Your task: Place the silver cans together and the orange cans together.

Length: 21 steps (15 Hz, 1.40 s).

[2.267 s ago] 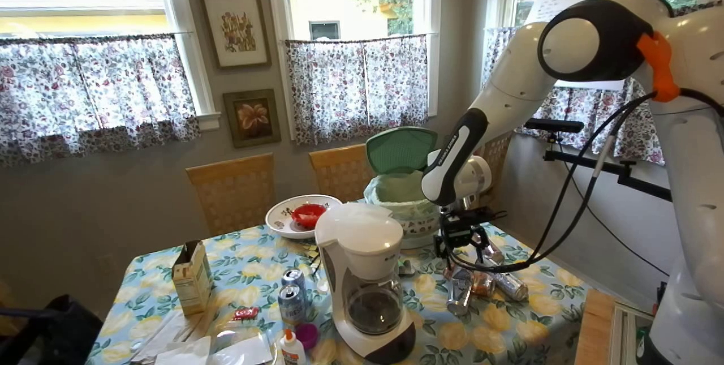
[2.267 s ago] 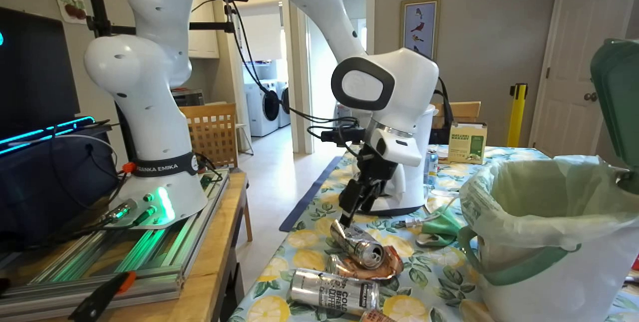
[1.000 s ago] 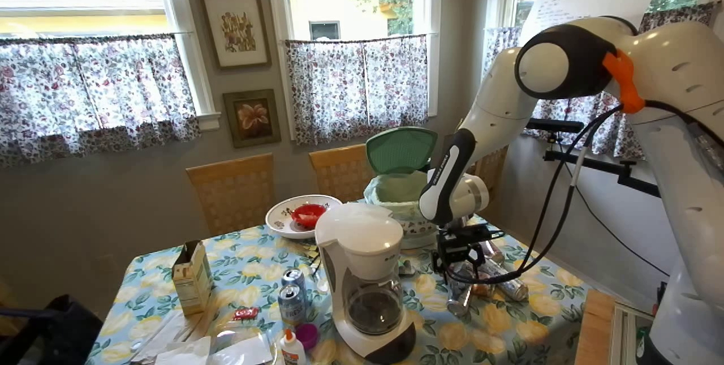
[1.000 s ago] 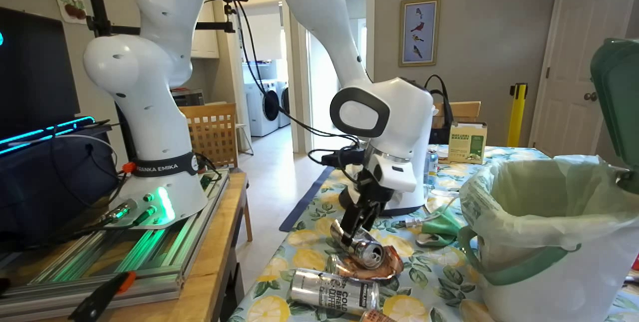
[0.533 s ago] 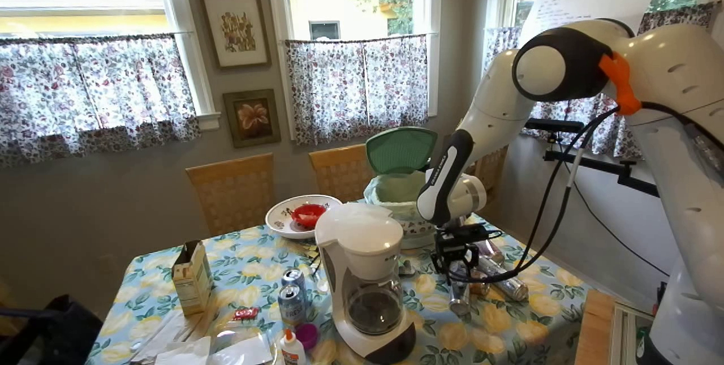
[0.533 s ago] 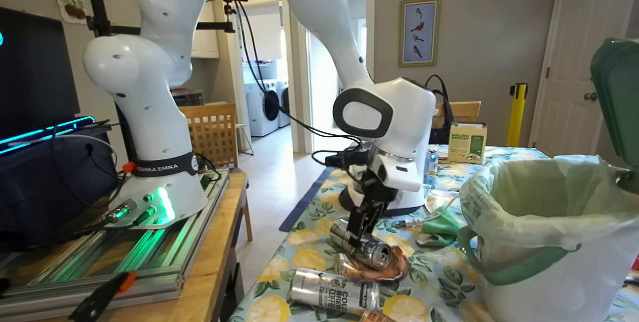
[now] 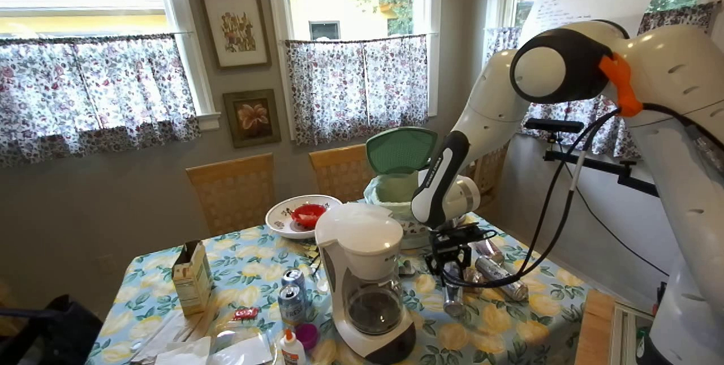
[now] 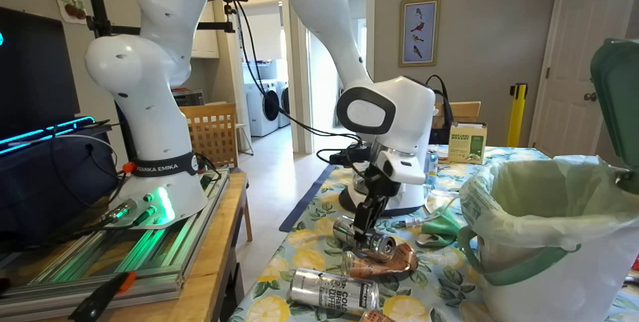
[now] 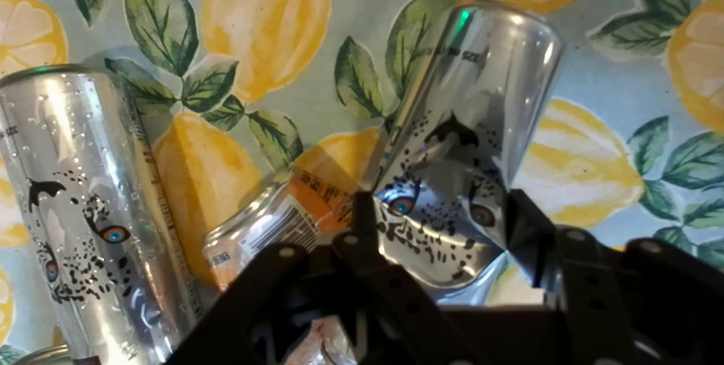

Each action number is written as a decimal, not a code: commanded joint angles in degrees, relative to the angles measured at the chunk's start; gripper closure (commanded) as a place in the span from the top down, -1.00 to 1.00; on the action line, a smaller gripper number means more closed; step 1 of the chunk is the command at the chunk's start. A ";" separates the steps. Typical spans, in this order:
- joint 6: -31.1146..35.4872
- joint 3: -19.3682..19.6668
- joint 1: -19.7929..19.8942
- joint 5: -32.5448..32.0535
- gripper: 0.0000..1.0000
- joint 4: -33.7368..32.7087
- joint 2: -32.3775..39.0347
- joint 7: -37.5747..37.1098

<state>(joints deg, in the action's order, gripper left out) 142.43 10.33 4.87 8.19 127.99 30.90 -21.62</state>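
My gripper is shut on a dented silver can, one finger on each side of it. In both exterior views the gripper is low over the table, and the held can lies tilted against a crushed orange can. The orange can also shows left of the fingers in the wrist view, partly hidden. A second silver can lies beside them, apart from the held one; it is at the left in the wrist view. Part of another orange can shows at the bottom edge.
A white coffee maker stands close to the gripper. A lined bin with an open green lid is nearby, with a green cloth beside it. Blue cans and a box stand farther off.
The gripper came down over the silver can and shut on it. It has since moved slightly toward the coffee maker with the can, and the crushed orange can has shifted toward the bin.
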 commanded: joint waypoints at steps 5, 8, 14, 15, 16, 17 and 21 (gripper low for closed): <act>0.44 -0.09 -2.62 -5.79 -0.33 0.51 -0.63 5.09; 1.22 -0.45 -3.13 -8.02 -0.33 1.64 -1.37 7.75; 0.73 -1.46 -3.61 -10.98 -0.33 2.97 -2.42 12.95; 0.81 -1.54 -3.76 -11.39 -0.33 3.05 -2.45 13.49; 1.04 -1.67 -3.92 -11.97 -0.33 3.15 -2.49 14.08; 1.11 -1.82 -3.95 -12.38 -0.33 3.22 -2.58 14.63; 1.35 -2.03 -4.31 -14.71 -0.32 3.48 -2.91 16.46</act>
<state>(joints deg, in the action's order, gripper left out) 142.44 8.46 0.89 -3.89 129.04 30.16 -6.65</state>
